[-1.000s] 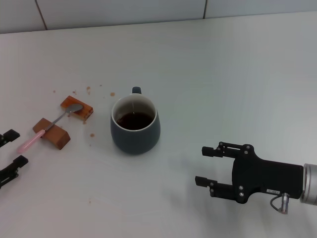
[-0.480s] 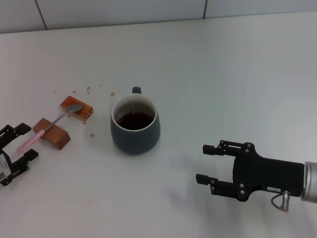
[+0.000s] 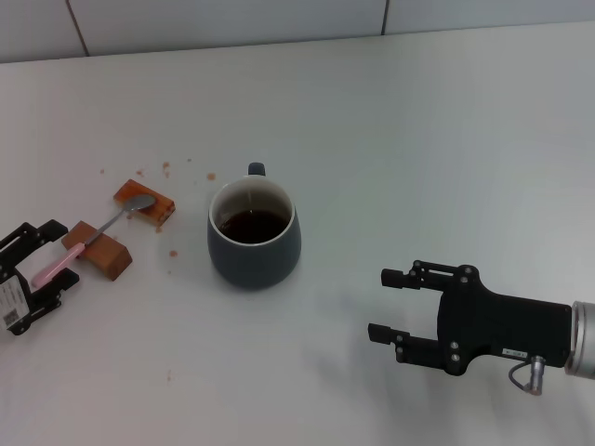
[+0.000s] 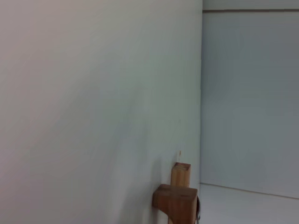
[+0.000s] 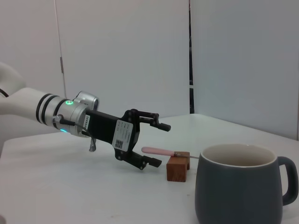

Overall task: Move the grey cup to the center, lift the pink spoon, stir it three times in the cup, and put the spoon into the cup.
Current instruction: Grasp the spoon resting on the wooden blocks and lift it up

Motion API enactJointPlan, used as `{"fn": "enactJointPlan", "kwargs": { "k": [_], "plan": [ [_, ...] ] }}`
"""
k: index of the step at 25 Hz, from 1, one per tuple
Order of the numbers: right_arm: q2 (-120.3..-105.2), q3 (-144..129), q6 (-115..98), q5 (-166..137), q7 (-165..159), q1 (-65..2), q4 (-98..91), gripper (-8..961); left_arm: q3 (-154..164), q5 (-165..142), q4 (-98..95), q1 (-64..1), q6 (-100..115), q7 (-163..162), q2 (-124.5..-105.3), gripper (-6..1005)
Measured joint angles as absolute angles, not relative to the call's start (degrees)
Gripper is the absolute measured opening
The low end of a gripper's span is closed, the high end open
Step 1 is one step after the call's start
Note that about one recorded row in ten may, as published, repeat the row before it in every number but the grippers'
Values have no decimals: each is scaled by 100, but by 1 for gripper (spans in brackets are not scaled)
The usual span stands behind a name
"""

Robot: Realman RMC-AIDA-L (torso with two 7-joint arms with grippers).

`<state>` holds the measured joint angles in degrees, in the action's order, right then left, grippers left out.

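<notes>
— White table (image 3: 418, 139), tiled wall behind. Where's the pink spoon (image 3: 88, 241)?

— Left side, bridging two brown wooden blocks (image 3: 98, 249). Its long axis runs diagonally: the pink handle points toward the near left edge, the bowl toward the grey cup (image 3: 253, 233).

— And the cup?

— Mid-table, dark liquid inside, handle facing the wall.

— The grippers?

— The left gripper (image 3: 45, 265) is spread wide around the handle's tip. The right gripper (image 3: 391, 305) hovers near-right, jaws also apart, well clear of the cup.
</notes>
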<state>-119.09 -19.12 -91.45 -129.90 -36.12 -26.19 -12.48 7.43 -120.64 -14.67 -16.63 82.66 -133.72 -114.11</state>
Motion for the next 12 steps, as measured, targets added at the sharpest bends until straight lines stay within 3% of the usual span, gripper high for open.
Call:
{"fn": "enactJointPlan", "kwargs": {
  "k": [12],
  "plan": [
    [-11909,-1896,-9150,-12990,-3613,-2632,-1281,680,742,-12080,-1395,-1746,8113,-13256,-11417,756]
  ]
}}
